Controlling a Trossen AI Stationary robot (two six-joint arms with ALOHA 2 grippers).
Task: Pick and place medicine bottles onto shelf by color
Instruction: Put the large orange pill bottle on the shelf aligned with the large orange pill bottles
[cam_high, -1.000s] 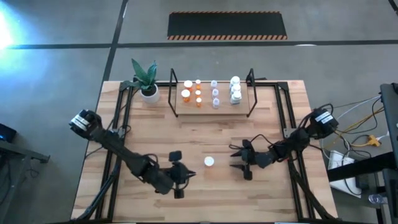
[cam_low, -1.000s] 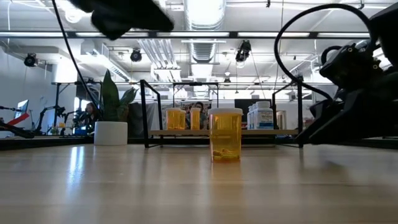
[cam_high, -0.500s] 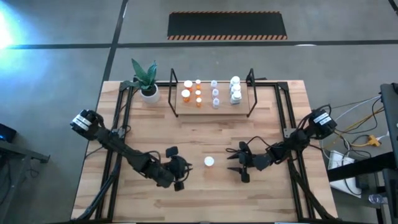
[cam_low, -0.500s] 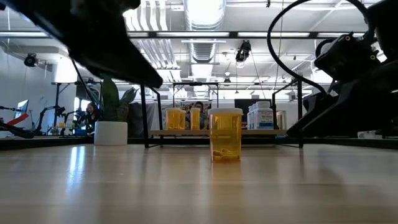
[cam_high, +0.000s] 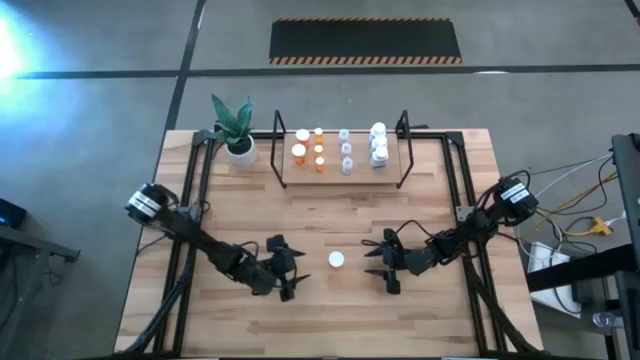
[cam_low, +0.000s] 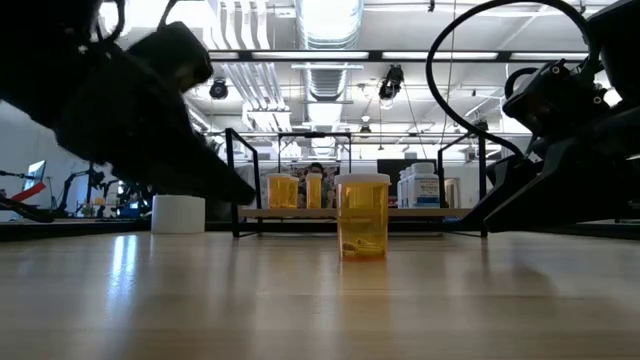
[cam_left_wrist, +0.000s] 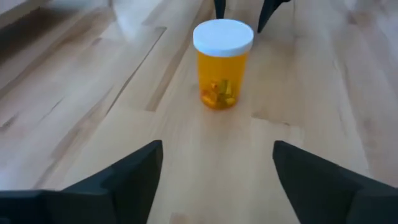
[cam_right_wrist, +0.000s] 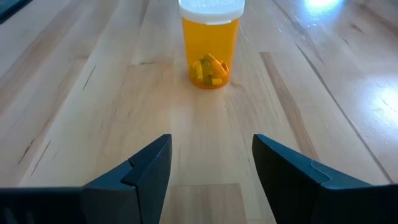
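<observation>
An orange bottle (cam_high: 336, 260) with a white cap stands upright, alone on the bare wood a little below the middle of the high view, its long axis vertical. It lies between the two grippers, touching neither. In the left wrist view the bottle (cam_left_wrist: 222, 63) sits straight ahead of the open fingers (cam_left_wrist: 134, 177), centred on the gap; in the right wrist view the same bottle (cam_right_wrist: 211, 42) lies just as squarely ahead of that arm's fingers (cam_right_wrist: 149, 165).

The left gripper (cam_high: 283, 270) is at lower centre-left of the high view, jaws spread wide and empty, aimed rightward at the bottle. The right gripper (cam_high: 385, 263) mirrors it at lower centre-right, jaws apart and empty, aimed leftward. Both are near the bottle, at about the same distance; I cannot say which is nearer. Both arms reach in low and nearly flat over the table.

The shelf (cam_high: 340, 175) sits at upper centre, well apart from the loose bottle, already carrying rows of bottles: orange at its left, pale in the middle, white at its right. A potted plant (cam_high: 236, 130) stands just left of it.
</observation>
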